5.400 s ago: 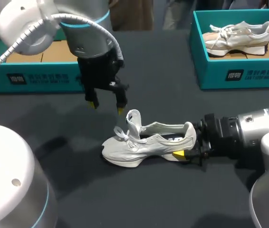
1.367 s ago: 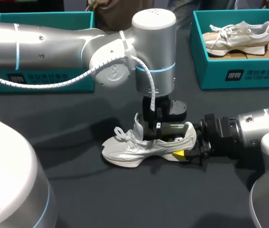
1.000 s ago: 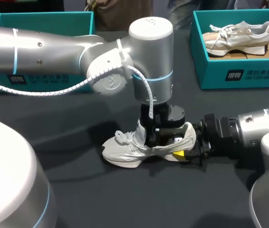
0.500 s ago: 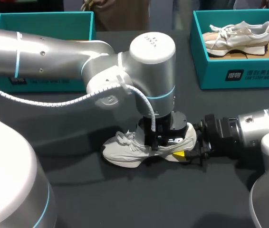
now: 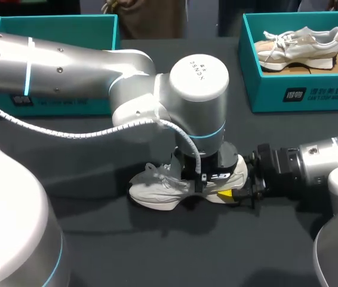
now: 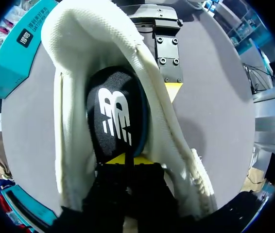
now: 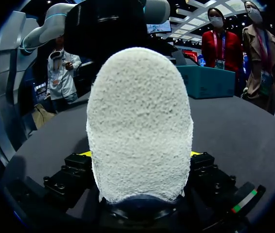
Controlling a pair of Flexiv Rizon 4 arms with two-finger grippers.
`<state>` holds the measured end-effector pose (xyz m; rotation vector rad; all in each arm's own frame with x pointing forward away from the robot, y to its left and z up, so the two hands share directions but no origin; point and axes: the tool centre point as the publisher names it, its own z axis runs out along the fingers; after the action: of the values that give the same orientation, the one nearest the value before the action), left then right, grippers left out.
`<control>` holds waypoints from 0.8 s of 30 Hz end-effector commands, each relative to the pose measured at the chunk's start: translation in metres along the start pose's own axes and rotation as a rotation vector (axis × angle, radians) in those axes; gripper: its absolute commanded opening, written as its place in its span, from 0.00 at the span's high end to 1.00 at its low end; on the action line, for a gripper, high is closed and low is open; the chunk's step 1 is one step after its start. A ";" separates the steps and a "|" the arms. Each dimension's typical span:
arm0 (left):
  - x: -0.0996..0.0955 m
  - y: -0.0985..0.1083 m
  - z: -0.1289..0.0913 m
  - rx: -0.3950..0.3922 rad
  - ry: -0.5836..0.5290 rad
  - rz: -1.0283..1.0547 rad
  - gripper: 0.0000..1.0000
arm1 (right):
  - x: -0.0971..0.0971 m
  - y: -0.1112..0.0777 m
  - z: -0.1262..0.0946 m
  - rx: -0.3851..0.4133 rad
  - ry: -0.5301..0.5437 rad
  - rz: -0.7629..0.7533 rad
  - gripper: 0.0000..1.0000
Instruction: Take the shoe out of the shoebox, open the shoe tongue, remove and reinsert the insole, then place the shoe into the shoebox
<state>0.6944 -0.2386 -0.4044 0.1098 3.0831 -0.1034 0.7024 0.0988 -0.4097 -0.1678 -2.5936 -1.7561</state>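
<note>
The left gripper (image 6: 128, 160) stands inside the shoe (image 5: 154, 188), its yellow tips drawn narrow, almost together, and pressed on the black insole (image 6: 115, 114). Whether they pinch the insole cannot be told. The cream collar of the shoe rises around the fingers on both sides. Ahead of them, past the heel end of the insole, sits the right gripper (image 7: 141, 155). It is clamped on the shoe's heel, with one yellow tip against each side.

In the head view the shoe lies on its sole near the middle of the dark table (image 5: 157, 251), toe toward 9 o'clock and heel toward 3 o'clock. The left arm comes in from 10 o'clock and drops straight down onto the shoe; the right arm comes in low from 3 o'clock. A teal box (image 5: 55, 101) sits at 11 o'clock. A second teal box (image 5: 300, 89) at 1 o'clock holds another shoe (image 5: 300, 43).
</note>
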 end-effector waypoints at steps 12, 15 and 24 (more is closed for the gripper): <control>0.001 0.019 -0.018 0.170 0.028 -0.054 1.00 | 0.001 0.004 0.001 0.004 0.001 0.001 1.00; 0.002 0.019 -0.023 0.194 0.048 -0.059 1.00 | 0.001 0.004 0.001 0.004 0.001 0.001 1.00; 0.003 0.015 -0.038 0.274 0.083 -0.087 1.00 | 0.001 0.004 0.001 0.004 0.001 0.001 1.00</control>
<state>0.6889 -0.2279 -0.3706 -0.0098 3.1404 -0.4764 0.7023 0.1002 -0.4073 -0.1667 -2.5921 -1.7574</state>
